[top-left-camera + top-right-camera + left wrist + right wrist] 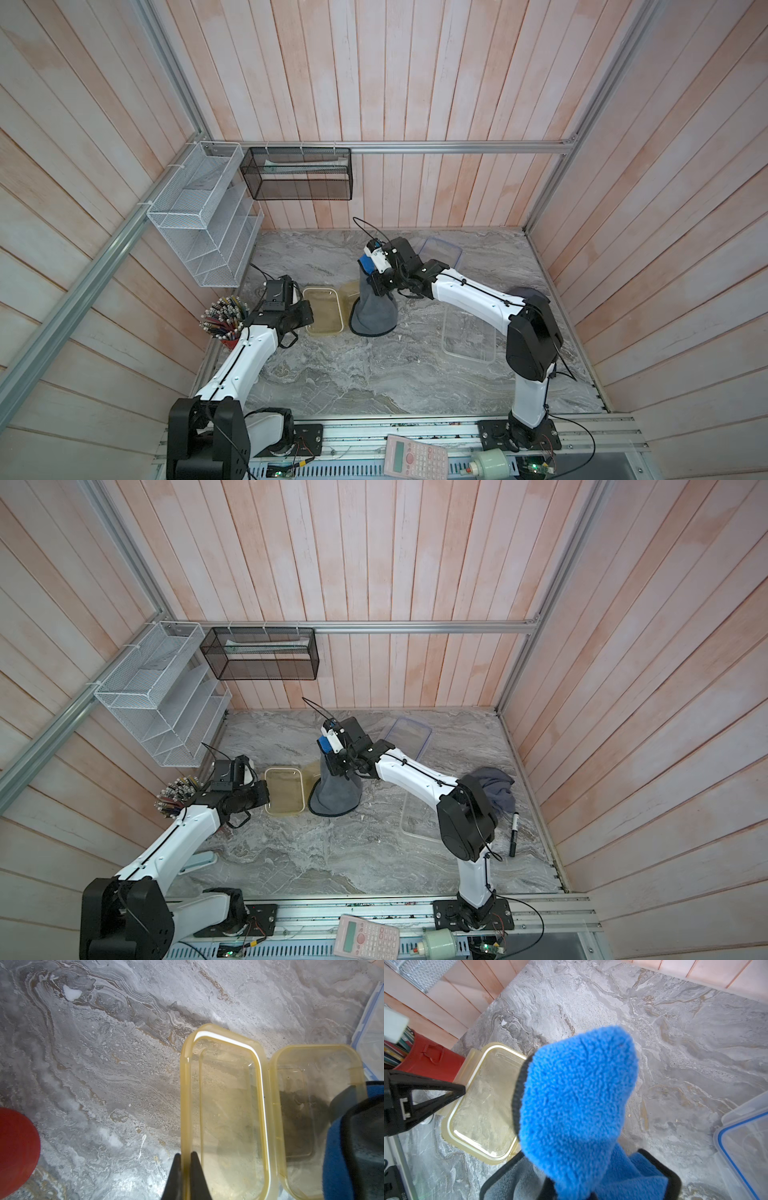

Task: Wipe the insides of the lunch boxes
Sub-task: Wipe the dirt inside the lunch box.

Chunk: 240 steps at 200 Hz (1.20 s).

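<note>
The small yellow lunch box (pixel 325 309) (pixel 285 791) (pixel 226 1118) lies open on the marble table, its yellowish lid (pixel 311 1105) right beside it. My left gripper (pixel 186 1156) (pixel 306 312) is shut on the lid's long edge. My right gripper (pixel 371 277) (pixel 330 759) (pixel 571 1188) is raised beside the box, shut on a blue and grey cloth (pixel 372 316) (pixel 577 1095) that hangs down over the box and hides its fingertips. The larger clear lunch box (pixel 469 336) (pixel 419 812) stands open at the right, under the right arm. Its blue-rimmed lid (pixel 442 251) (pixel 409 733) lies behind.
A red cup of pencils (pixel 226 328) stands just left of my left wrist. A dark cloth (pixel 496 789) and a black marker (pixel 514 835) lie at the far right. A white mesh rack (pixel 203 216) and a black mesh basket (pixel 297 174) hang on the walls. A pink calculator (pixel 415 459) lies on the front rail.
</note>
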Available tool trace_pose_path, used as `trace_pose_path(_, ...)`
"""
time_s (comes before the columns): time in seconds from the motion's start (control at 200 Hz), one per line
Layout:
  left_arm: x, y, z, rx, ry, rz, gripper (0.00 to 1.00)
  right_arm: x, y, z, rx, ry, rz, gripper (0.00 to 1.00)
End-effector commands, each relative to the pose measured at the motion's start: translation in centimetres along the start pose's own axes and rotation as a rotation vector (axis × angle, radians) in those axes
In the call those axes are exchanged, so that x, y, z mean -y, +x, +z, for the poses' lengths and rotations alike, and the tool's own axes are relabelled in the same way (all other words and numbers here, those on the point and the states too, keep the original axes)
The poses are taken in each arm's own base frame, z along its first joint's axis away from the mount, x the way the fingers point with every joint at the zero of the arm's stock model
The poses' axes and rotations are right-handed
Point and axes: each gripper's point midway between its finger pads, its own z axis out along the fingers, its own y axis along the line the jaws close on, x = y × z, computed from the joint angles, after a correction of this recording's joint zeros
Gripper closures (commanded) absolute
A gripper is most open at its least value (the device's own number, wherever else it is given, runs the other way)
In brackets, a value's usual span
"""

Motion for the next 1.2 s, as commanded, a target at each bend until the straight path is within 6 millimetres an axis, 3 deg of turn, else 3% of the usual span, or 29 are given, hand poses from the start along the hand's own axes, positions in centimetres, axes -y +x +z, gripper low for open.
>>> trace_pose_path(0.0, 0.2, -0.7, -0.3, 0.003, -0.001, 0.026, 0.98, -1.1, -1.8, -0.4, 0.051, 0.067, -0.055, 1.00)
trace_pose_path(0.14, -0.1, -0.4, 0.0, -0.007, -0.010, 0.030, 0.98, -2.7, -4.7, -2.0, 0.143, 0.075, -0.072, 1.00)
trace_pose_path(0.325, -0.4, 0.1, 0.3, -0.023, -0.022, 0.038, 0.98, -4.8, -8.3, -6.5, 0.279, 0.040, -0.076, 1.00)
trace_pose_path(0.435, -0.4, 0.1, 0.6, -0.028, -0.021, 0.037, 0.98, -5.7, -9.5, -8.4, 0.361, -0.006, -0.069, 1.00)
trace_pose_path(0.495, -0.3, 0.1, 0.7, -0.027, -0.018, 0.035, 0.99, -6.1, -9.7, -8.5, 0.402, -0.028, -0.074, 1.00)
trace_pose_path(0.625, -0.1, -0.1, 0.7, -0.023, -0.010, 0.035, 0.98, -5.6, -9.5, -6.3, 0.443, -0.028, -0.105, 1.00)
trace_pose_path(0.8, -0.1, -0.2, 0.4, -0.019, -0.012, 0.031, 0.98, -6.3, -8.1, -0.6, 0.344, -0.076, -0.167, 1.00)
trace_pose_path(0.975, 0.0, -0.8, -0.4, 0.014, -0.009, 0.020, 0.98, -4.7, -1.9, 5.1, 0.106, -0.028, -0.224, 1.00)
trace_pose_path(1.195, 0.8, -2.4, -1.7, 0.073, 0.037, -0.011, 0.99, -0.2, 5.0, 8.2, -0.063, 0.119, -0.275, 1.00)
